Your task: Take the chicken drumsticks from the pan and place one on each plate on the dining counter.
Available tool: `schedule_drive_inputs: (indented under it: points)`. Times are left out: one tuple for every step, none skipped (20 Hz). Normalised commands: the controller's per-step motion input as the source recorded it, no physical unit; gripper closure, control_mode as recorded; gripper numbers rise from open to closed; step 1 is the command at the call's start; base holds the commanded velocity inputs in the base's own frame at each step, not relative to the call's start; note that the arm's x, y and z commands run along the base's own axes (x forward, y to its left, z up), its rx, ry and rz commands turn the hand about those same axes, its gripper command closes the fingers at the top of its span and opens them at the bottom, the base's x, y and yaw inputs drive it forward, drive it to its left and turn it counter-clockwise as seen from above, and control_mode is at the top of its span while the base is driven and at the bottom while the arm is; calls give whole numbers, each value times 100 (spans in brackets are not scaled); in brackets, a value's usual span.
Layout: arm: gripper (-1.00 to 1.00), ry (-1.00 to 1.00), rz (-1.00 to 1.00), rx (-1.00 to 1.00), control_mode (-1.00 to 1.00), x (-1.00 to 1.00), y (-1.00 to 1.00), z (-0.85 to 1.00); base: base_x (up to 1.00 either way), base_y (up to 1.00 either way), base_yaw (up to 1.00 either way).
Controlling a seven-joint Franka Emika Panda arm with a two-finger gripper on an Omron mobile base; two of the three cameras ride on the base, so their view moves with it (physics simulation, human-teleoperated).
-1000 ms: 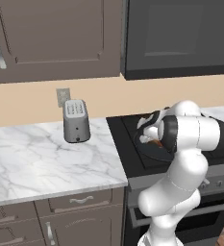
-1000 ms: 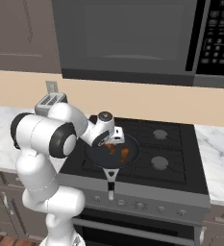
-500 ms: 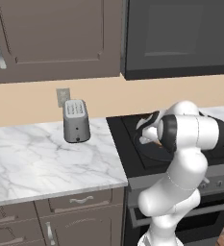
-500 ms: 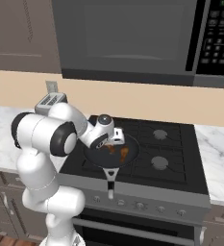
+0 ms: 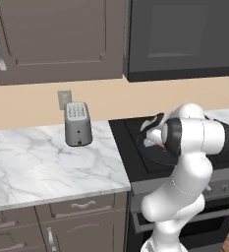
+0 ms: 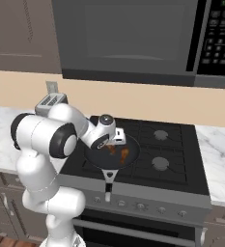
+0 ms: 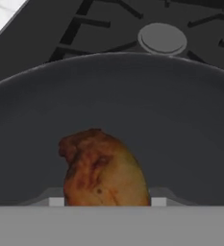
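The dark pan (image 6: 100, 160) sits on the stove's front left burner, handle toward me. Two orange-brown chicken drumsticks lie in it: one (image 6: 124, 155) free on the right, the other (image 7: 101, 166) upright between my fingers. My gripper (image 7: 107, 202) is down inside the pan (image 7: 113, 96), its jaws pressed against both sides of that drumstick. From the right base view the gripper (image 6: 114, 144) hangs over the pan's middle. In the left base view my arm covers most of the pan (image 5: 153, 156). The plates and the dining counter are out of view.
A silver toaster (image 5: 78, 124) stands on the marble top over drawers (image 5: 42, 162), left of the stove. More burners (image 6: 160, 164) lie to the pan's right. A microwave (image 6: 133, 38) hangs overhead, with cabinets beside it.
The jaws have closed in from wide open onto the drumstick. The arm and the pan have hardly moved.
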Motion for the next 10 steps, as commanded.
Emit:
schedule_drive_inputs:
  points:
    - [100,-4,0,3,-100,-45,-10,58,0,0,0]
    - [100,-11,0,5,-100,-64,-13,67,0,0,0]
    - [100,-12,0,6,-100,-74,-13,69,0,0,0]
    - [100,-11,0,6,-100,-80,-11,65,0,0,0]
    - [100,-12,0,4,-100,-86,-10,64,0,0,0]
    - [100,-9,0,4,-100,-87,-6,56,0,0,0]
    - [100,-11,0,3,-100,-90,-4,54,0,0,0]
    - [100,-9,0,2,-100,-87,0,53,0,0,0]
    - [100,-7,-4,2,-100,-85,0,52,0,0,0]
    - [100,-6,-5,2,-100,-84,0,54,0,0,0]
